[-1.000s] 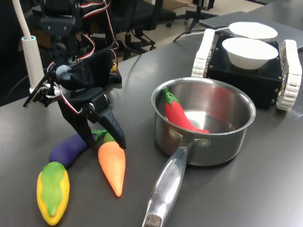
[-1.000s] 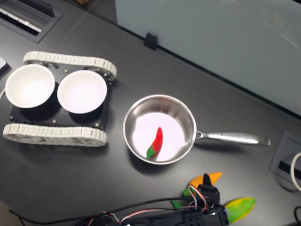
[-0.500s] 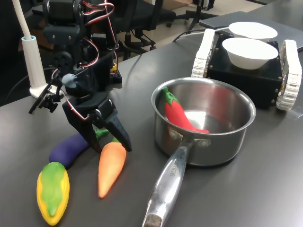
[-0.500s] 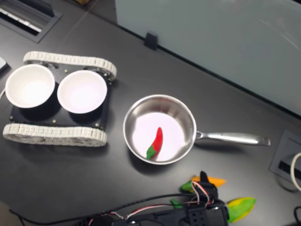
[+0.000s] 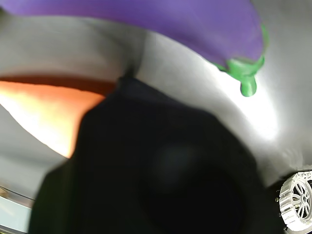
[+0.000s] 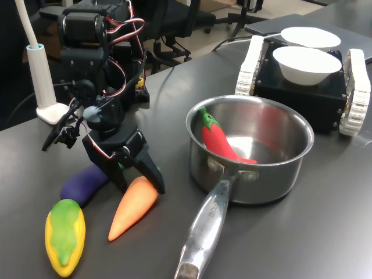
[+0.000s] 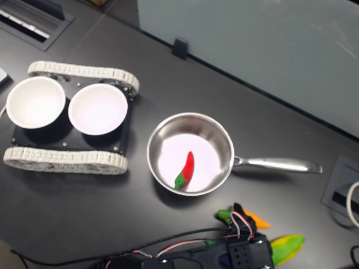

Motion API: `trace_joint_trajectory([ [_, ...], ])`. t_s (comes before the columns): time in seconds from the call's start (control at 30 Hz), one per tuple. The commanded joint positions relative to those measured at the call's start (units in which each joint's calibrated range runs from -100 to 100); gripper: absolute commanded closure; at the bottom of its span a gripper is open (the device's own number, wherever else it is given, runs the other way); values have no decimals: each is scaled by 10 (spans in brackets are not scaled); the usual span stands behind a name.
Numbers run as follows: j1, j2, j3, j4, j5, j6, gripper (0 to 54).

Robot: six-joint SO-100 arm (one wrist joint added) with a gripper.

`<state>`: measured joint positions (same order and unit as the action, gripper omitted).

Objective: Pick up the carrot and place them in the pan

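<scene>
The gripper [image 6: 139,179] is open around the carrot's [image 6: 133,208] green stem end and swung its tip away from the pan [image 6: 250,152], toward the corn [image 6: 64,235]. The carrot seems to rest on the table [image 6: 302,238] still. The gripper has yet to close.
</scene>
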<state>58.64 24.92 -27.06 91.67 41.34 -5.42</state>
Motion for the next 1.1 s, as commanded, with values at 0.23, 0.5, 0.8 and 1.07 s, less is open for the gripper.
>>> trace_joint_trajectory([
  [0.23, 20, 27, -93, -2, -23, 8, 248],
  [0.5, 12, 50, -104, -1, -23, 27, 334],
  [0.8, 8, 49, -96, -2, -17, 33, 502],
  [1.07, 17, 14, -62, -19, -23, 26, 534],
])
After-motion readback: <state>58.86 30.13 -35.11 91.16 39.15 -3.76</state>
